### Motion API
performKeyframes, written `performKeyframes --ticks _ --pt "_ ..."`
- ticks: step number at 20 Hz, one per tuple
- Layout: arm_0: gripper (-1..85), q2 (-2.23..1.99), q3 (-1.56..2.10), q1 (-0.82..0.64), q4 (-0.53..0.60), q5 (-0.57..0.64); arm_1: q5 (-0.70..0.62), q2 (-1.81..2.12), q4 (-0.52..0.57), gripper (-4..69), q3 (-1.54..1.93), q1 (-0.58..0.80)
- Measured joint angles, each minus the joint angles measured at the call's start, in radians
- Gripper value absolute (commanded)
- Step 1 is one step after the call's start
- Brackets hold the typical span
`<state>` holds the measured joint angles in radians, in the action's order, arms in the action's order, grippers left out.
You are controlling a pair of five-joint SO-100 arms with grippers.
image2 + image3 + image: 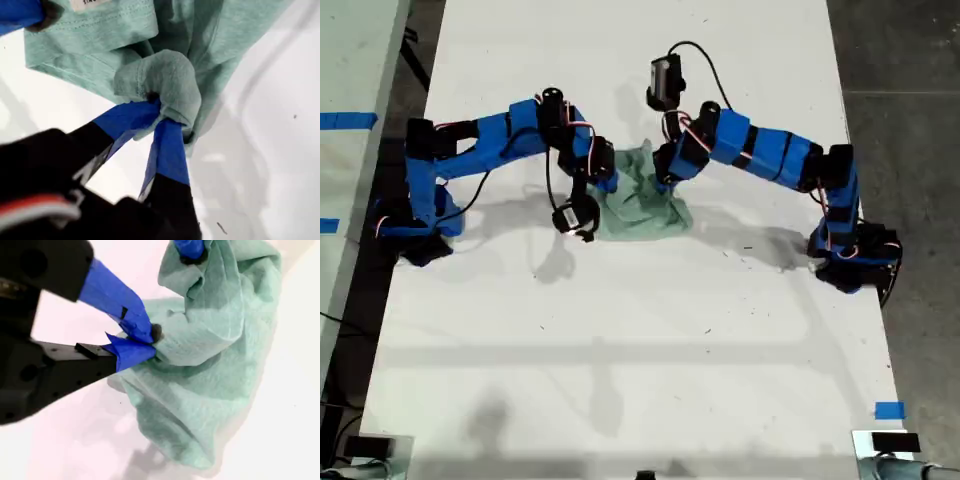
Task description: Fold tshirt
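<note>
The pale mint-green tshirt [645, 208] lies bunched in a heap at the middle of the white table [640, 350], between the two blue arms. In the first wrist view my first gripper [159, 112] is shut on a rolled bunch of the tshirt [165, 80], with the white tag [92, 4] beyond it. My second gripper [147, 342] is shut on a fold of the tshirt [210, 370], and the cloth hangs crumpled past it. Each wrist view shows the other gripper's blue tip in the cloth. In the exterior view both arms' jaws are apart, on the heap's left and right parts.
Arm bases stand at the exterior view's left [415, 225] and right [850, 255] table edges. Blue tape marks [888, 410] sit near the lower right corner of the exterior view. A second white surface with blue tape [345, 120] lies at its left, and dark floor [910, 100] at its right.
</note>
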<state>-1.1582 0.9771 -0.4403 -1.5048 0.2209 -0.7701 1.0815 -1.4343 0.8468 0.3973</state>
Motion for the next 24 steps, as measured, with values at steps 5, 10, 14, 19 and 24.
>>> performKeyframes --ticks 5,10,14,19,24 --pt "38.6 -0.038 0.005 -0.161 -0.066 0.028 -0.002 0.012 -0.071 51.2 0.002 0.16" --pt "38.5 -0.255 0.083 -0.431 -0.143 0.087 -0.133 0.272 -0.193 41.0 0.075 0.411" --pt "29.4 -0.379 0.296 -0.436 -0.103 0.109 -0.16 0.629 -0.204 36.1 0.42 0.465" --pt "2.9 -0.729 0.854 -0.348 0.141 0.11 -0.037 1.104 -0.164 24.3 0.992 0.347" --pt "0.1 -0.92 1.312 -0.127 0.391 0.006 0.245 1.457 -0.002 -1.2 1.496 0.058"
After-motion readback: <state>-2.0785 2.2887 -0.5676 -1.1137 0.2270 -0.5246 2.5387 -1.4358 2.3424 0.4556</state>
